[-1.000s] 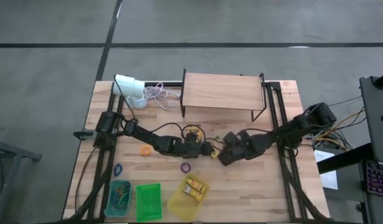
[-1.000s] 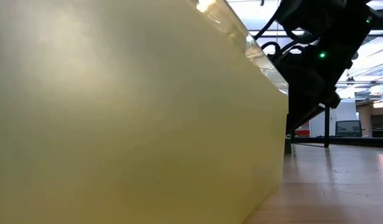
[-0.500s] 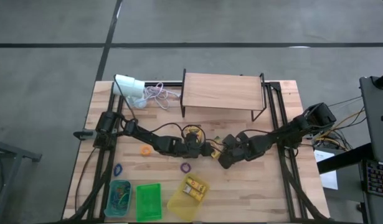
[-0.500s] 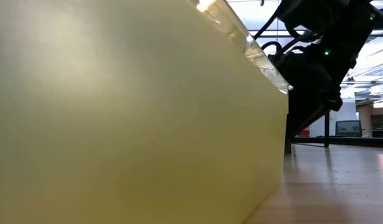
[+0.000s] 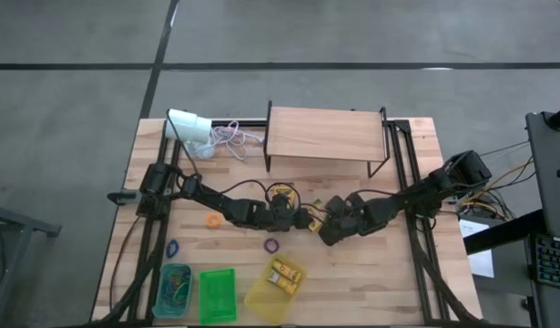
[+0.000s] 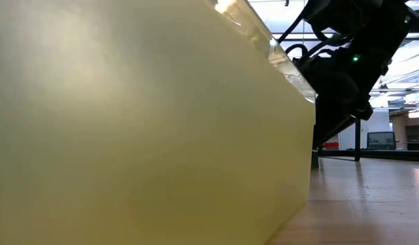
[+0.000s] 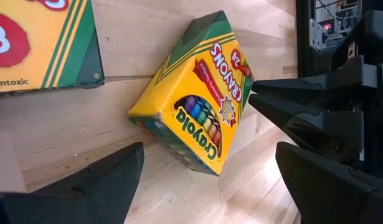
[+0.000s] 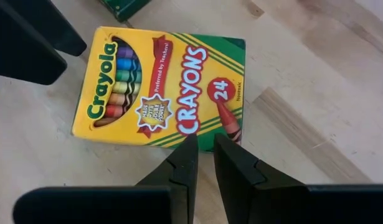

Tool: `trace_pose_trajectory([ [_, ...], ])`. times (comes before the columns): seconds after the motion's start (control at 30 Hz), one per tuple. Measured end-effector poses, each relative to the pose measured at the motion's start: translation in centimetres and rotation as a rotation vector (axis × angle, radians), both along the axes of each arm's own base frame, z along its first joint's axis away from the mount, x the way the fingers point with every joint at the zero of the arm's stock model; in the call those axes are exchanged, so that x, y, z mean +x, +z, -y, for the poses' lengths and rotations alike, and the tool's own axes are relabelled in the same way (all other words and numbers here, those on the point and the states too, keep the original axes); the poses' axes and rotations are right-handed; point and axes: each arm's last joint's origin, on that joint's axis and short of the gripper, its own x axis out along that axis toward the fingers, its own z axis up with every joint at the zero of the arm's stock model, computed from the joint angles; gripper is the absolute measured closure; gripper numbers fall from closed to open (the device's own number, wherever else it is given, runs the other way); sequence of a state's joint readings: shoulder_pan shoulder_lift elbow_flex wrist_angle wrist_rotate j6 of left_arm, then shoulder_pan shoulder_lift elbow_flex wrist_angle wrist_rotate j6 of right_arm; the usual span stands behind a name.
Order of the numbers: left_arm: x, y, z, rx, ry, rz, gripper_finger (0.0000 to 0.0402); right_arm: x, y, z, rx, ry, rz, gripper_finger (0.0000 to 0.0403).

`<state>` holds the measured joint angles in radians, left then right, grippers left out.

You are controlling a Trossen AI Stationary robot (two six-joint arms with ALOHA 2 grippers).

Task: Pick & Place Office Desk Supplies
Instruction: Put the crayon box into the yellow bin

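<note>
A yellow-and-green crayon box (image 7: 197,106) lies at the table's middle (image 5: 313,220), between my two grippers, and looks tilted. My left gripper (image 7: 210,149) is open, its fingers standing wide on either side of the box without touching it. My right gripper (image 8: 202,146) is shut and sits at the box's long edge. A second crayon box (image 7: 35,43) lies flat just beyond. Orange (image 5: 211,220) and purple (image 5: 271,244) rubber-band loops lie on the wood. In the low view, only part of the right arm (image 6: 345,75) shows. My right gripper touches the crayon box's long edge near its green end (image 8: 207,134) with its shut fingertips (image 7: 256,94). It comes slanting down from the table's right, across the box's length. The opposite long edge (image 7: 179,146) rests on the table.
Three bins stand at the near edge: a teal one holding rubber bands (image 5: 175,290), a green one (image 5: 218,296), and a yellow one holding crayon boxes (image 5: 275,290), whose wall (image 6: 148,122) fills the low view. A wooden shelf (image 5: 325,135) and a white cylinder with cord (image 5: 190,128) stand at the far side.
</note>
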<state>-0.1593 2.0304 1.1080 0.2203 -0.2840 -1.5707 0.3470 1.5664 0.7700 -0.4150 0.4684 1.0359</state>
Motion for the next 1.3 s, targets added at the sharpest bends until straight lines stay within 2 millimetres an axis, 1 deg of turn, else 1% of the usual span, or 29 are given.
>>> trace_pose_trajectory([
  [0.13,0.0,0.0,0.0,0.0,0.0,-0.001,0.0035,0.1,-0.2,0.0,-0.003,-0.001,-0.004,0.0351],
  [0.4,-0.1,-0.1,0.0,0.001,0.002,-0.007,0.0035,0.5,-1.2,-0.1,-0.022,-0.006,-0.026,0.0351],
  [0.7,0.0,-0.1,0.0,-0.002,0.005,-0.004,0.0035,0.3,-0.9,-0.1,0.015,0.007,-0.036,0.0351],
  [1.13,0.1,0.1,-0.1,0.019,0.022,0.009,0.0035,0.2,-0.9,-0.1,0.022,0.01,-0.041,0.0351],
  [1.3,0.4,-0.6,-0.2,0.025,0.03,0.014,0.0035,0.2,-0.9,-0.1,0.018,0.008,-0.038,0.0351],
])
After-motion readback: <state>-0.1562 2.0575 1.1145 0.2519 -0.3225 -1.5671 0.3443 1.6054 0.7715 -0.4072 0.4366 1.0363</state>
